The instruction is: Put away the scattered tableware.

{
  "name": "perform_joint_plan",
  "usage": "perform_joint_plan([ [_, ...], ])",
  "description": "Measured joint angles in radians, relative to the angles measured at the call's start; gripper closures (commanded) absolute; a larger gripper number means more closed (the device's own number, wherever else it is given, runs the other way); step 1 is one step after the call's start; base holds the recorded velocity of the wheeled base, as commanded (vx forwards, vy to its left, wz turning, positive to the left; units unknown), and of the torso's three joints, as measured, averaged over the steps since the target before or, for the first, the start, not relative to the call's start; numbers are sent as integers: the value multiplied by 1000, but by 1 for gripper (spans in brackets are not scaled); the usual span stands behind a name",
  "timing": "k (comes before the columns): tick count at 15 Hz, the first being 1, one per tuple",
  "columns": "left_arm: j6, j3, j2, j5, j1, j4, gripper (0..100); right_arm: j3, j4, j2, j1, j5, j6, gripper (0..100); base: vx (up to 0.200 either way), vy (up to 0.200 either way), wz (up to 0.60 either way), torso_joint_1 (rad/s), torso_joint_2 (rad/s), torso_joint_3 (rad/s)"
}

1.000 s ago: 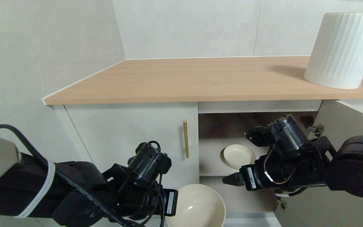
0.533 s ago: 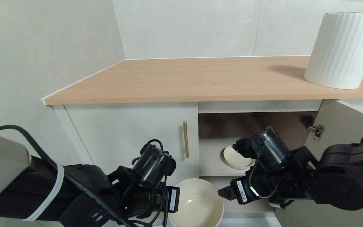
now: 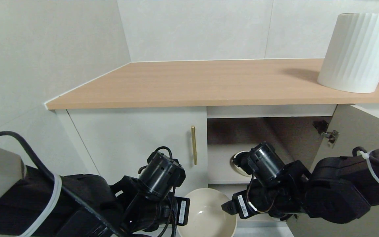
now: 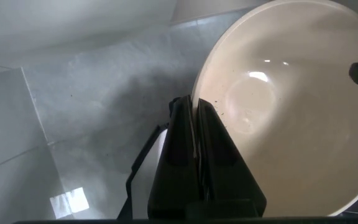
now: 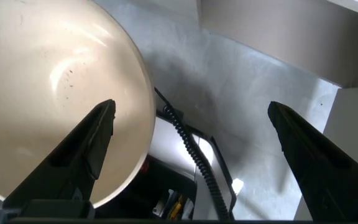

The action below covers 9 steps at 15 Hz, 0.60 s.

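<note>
My left gripper [image 4: 196,118] is shut on the rim of a large cream bowl [image 4: 284,106], holding it low in front of the cupboard. In the head view the bowl [image 3: 206,214] hangs below the closed door, with the left gripper [image 3: 179,214] at its left edge. My right gripper [image 5: 197,146] stands open with the bowl's rim between its fingers, not yet gripped. The right gripper [image 3: 227,208] is at the bowl's right edge, before the open cupboard. A small cream plate [image 3: 236,162] lies on the cupboard shelf, mostly hidden behind the right wrist.
The left cupboard door is closed and has a brass handle [image 3: 193,149]. The right door [image 3: 357,164] stands open at the right. A tall white ribbed container [image 3: 357,49] stands on the wooden countertop [image 3: 192,82] at the far right. Grey floor lies below.
My right arm has moved a little down and to the left, and now sits next to the bowl. The left gripper with the bowl shifted slightly right.
</note>
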Motion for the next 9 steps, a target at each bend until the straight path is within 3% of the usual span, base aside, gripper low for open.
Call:
perform_joint_plan([
  [6, 0, 5, -1, -1, -7, 0, 100, 1, 0, 18, 6, 2, 0, 0, 0, 0, 0, 0, 0, 0],
  [7, 0, 5, -2, -1, -7, 0, 100, 1, 0, 22, 8, 2, 0, 100, 0, 0, 0, 0, 0, 0],
  [9, 0, 5, -2, -1, -7, 0, 100, 1, 1, 26, 8, 4, 0, 100, 0, 0, 0, 0, 0, 0],
])
